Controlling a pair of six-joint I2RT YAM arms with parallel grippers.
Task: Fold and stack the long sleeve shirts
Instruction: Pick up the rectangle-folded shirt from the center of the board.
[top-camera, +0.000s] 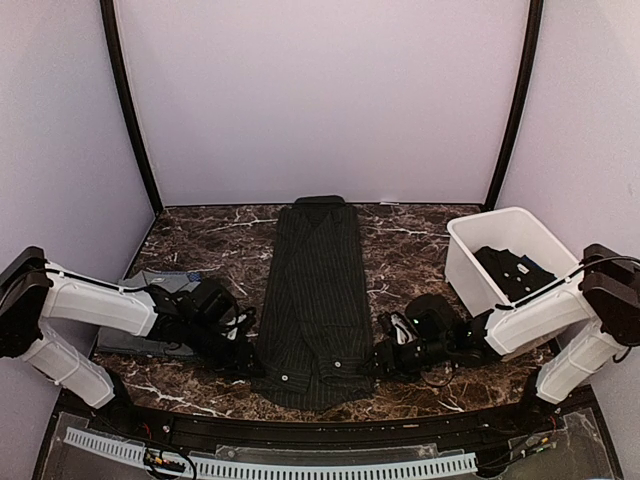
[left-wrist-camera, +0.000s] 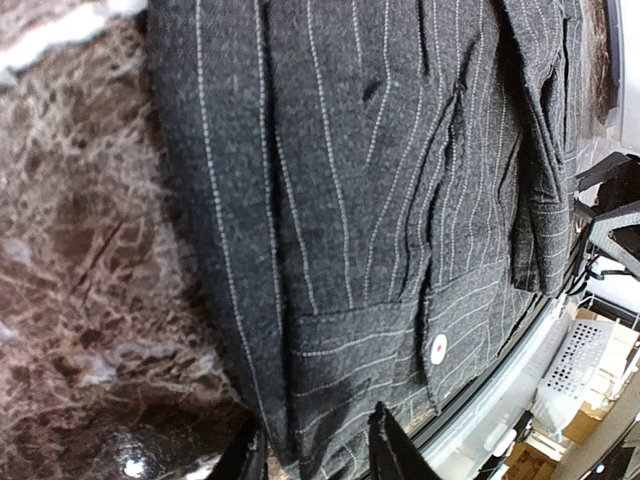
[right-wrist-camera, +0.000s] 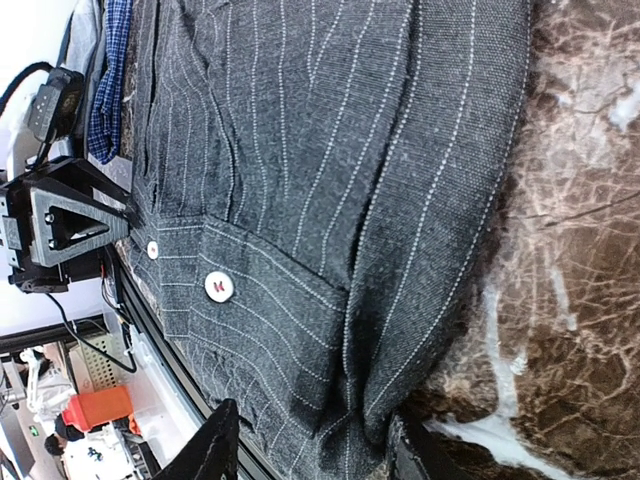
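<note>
Left wrist view: left gripper (left-wrist-camera: 318, 440) finger bases cut off by the bottom edge, pinstriped shirt (left-wrist-camera: 350, 200) overruns the frame. Top view: folded pile (top-camera: 160, 283) half behind left arm (top-camera: 100, 305) (layers unclear); dark cloth (top-camera: 515, 272) in tub (top-camera: 466, 268) unreadable.

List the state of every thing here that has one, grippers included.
pinstriped shirt: lying flat, folded into a long narrow strip, collar far, cuffs near.
left gripper: open, straddling the shirt's near-left corner.
right gripper: open, straddling its near-right corner.
white tub: upright, dark garment inside.
grey and blue shirts: piled flat at the left.
</note>
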